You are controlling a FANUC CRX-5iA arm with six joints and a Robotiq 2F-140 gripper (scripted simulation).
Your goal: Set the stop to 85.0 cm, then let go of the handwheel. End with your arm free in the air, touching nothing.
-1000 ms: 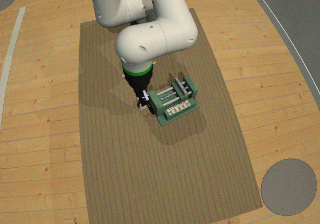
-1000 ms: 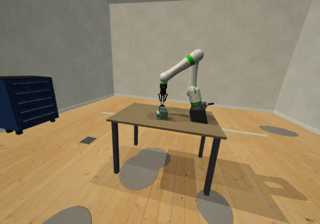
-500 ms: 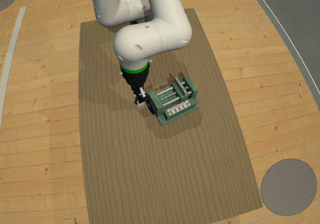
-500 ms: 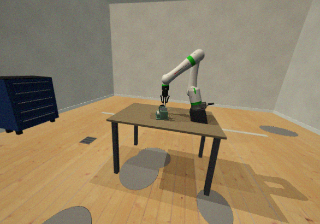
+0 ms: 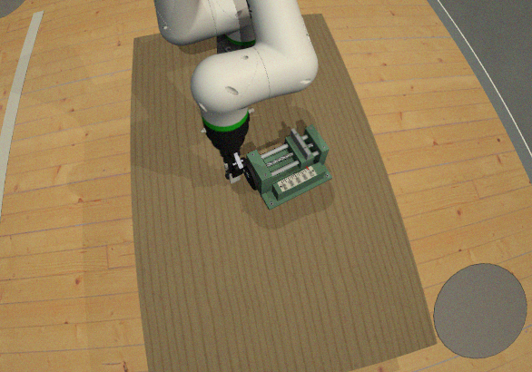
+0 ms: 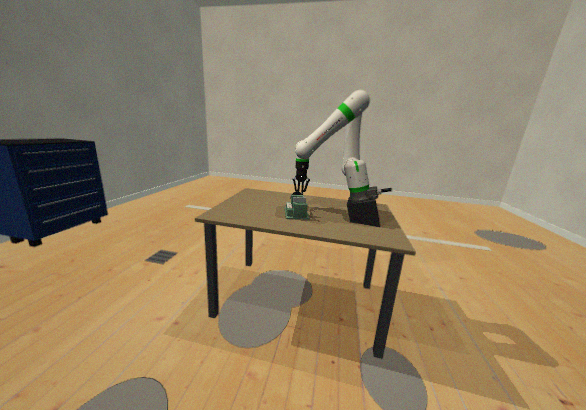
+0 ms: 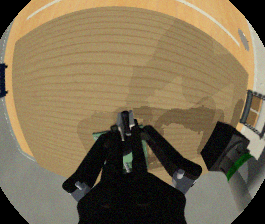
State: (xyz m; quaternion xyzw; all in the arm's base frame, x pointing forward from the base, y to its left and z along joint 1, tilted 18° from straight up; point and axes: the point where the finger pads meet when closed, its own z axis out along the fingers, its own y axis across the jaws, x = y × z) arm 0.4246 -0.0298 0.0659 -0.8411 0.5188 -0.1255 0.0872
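The green stop fixture (image 5: 258, 163) (image 6: 299, 210) stands on the table. Its stop, a green carriage with a grey plate (image 5: 300, 144), sits on the rods near the right end block in the top view. The red pointer (image 5: 308, 168) is near the right end of the white scale (image 5: 294, 180); the numbers are too blurred to read. The black handwheel (image 5: 251, 177) is on the fixture's left end. My gripper (image 5: 234, 171) (image 6: 301, 191) (image 7: 126, 116) points down at the upper part of the wheel, its fingers close together on the wheel's handle. The handle is mostly hidden by the fingers.
The brown table top (image 5: 272, 290) (image 6: 240, 210) (image 7: 73, 75) carries the fixture and the arm's dark base (image 6: 363, 211). The fixture's end block and rods stand right beside the fingers in the top view. A blue drawer cabinet (image 6: 60, 185) stands on the floor away from the table.
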